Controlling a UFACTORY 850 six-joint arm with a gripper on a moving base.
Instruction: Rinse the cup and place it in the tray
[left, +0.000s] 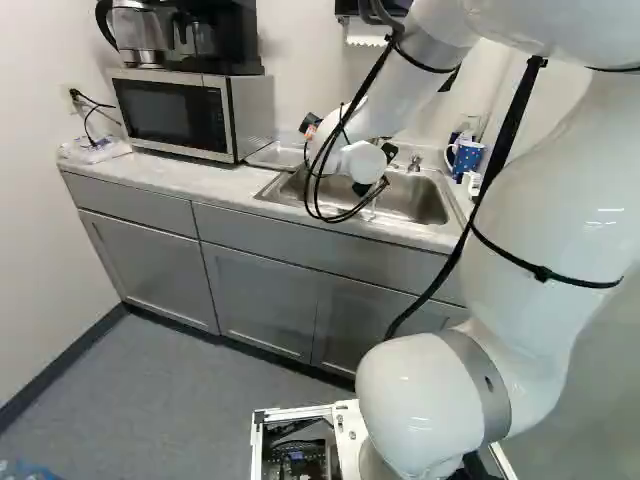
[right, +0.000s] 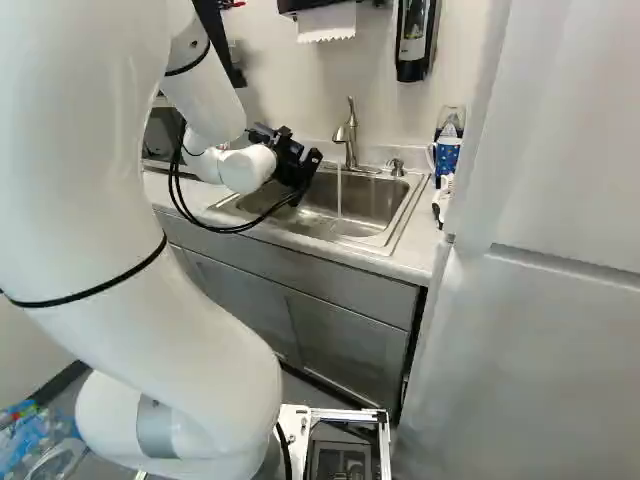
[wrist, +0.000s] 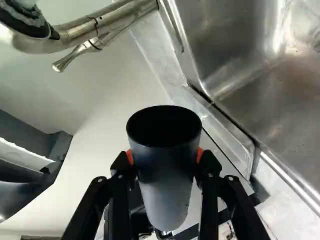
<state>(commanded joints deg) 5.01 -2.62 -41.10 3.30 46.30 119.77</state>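
Observation:
At the left side of the sink in the right base view is my gripper (right: 303, 178); the cup cannot be made out there. The wrist view shows the gripper (wrist: 164, 157) shut on the cup (wrist: 167, 175), an orange pad at either side. This cup is dark around its open mouth and pale grey towards its base, with its mouth tilted to the camera. A clear shallow tray (wrist: 227, 135) lies beside the sink basin, past the cup. Water (right: 339, 195) runs from the faucet (right: 349, 140) into the sink (right: 370, 205).
Left of the sink stand a microwave (left: 175, 112) and a coffee maker (left: 140, 32) on top of it. A blue mug (right: 446, 155) and small items are at the counter's right end, beside a tall grey cabinet or fridge (right: 540, 200). Paper towel and soap dispensers hang above.

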